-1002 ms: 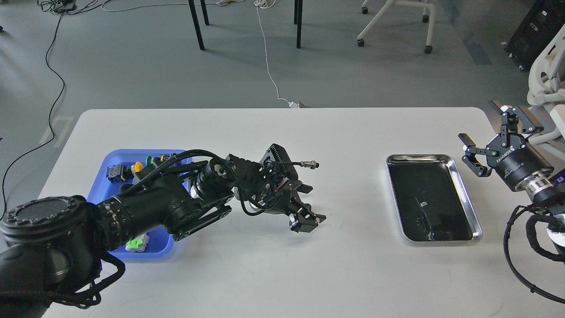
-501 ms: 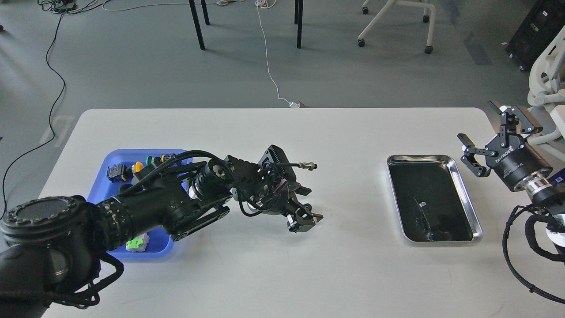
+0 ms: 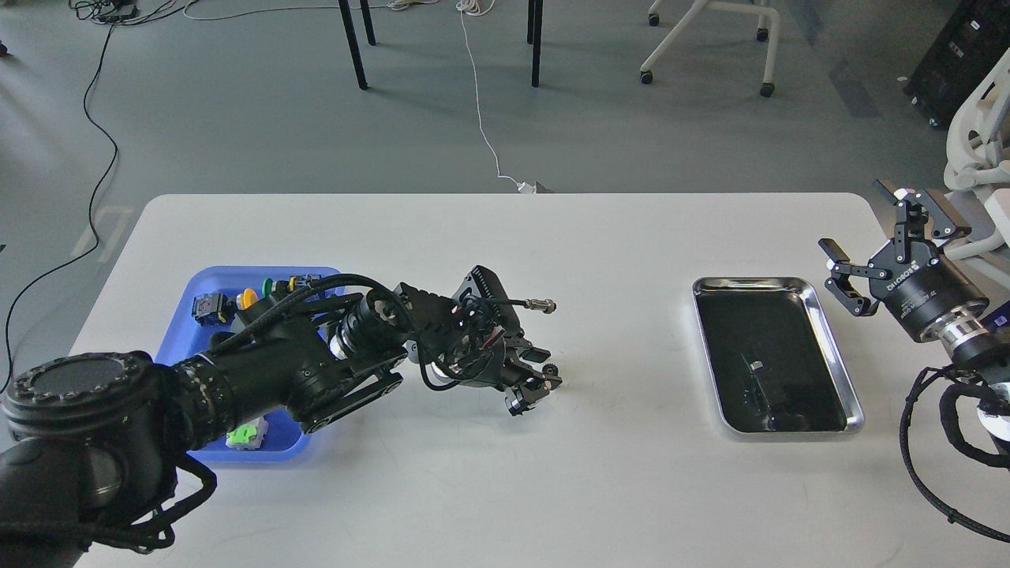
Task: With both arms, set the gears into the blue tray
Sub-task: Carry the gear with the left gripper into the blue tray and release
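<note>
While one gear (image 3: 550, 368) is seen at the left gripper (image 3: 536, 379) tips, frame centre, grip cannot be told; right gripper (image 3: 876, 244) is released; no gears visible in blue tray (image 3: 180, 315), left.

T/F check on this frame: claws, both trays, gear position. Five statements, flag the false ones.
1. The right claw is open, empty, raised right of the steel tray. True.
2. The left claw hangs over the steel tray. False: it is low over the bare table, between the two trays.
3. A small gear sits at the left claw's tip. True.
4. The blue tray is empty. False: coloured switches lie in it.
5. The left arm crosses over the blue tray. True.
</note>
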